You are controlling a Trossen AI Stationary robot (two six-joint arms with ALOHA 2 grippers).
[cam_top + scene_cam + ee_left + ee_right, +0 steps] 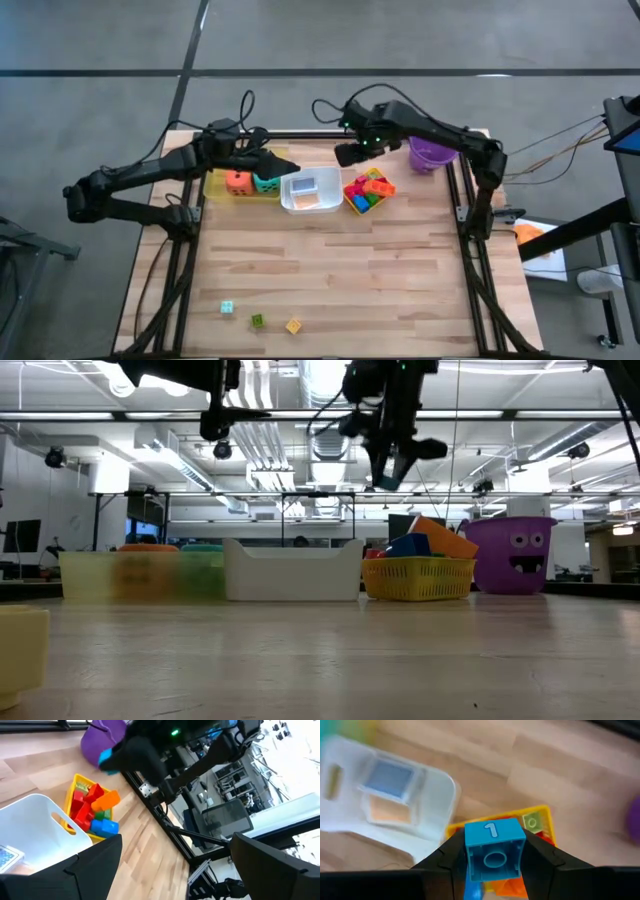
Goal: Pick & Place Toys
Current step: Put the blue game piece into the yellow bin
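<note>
My right gripper is shut on a blue block marked "1" and hangs above the yellow basket, which holds several bright blocks. The same gripper shows high up in the low view. My left gripper stands open and holds nothing, above the yellow tray that contains the orange die and the teal die. The white tray holds a blue card and an orange card. My right gripper pinches the blue block by two opposite sides between its two fingers. The fingers slant steeply down from above. The block is lifted clear, over the near corner of the yellow basket, with its "1" face turned toward the wrist camera.
A purple bucket stands at the far right of the table. Three small blocks, teal, green and yellow, lie near the front edge. The wooden middle of the table is bare.
</note>
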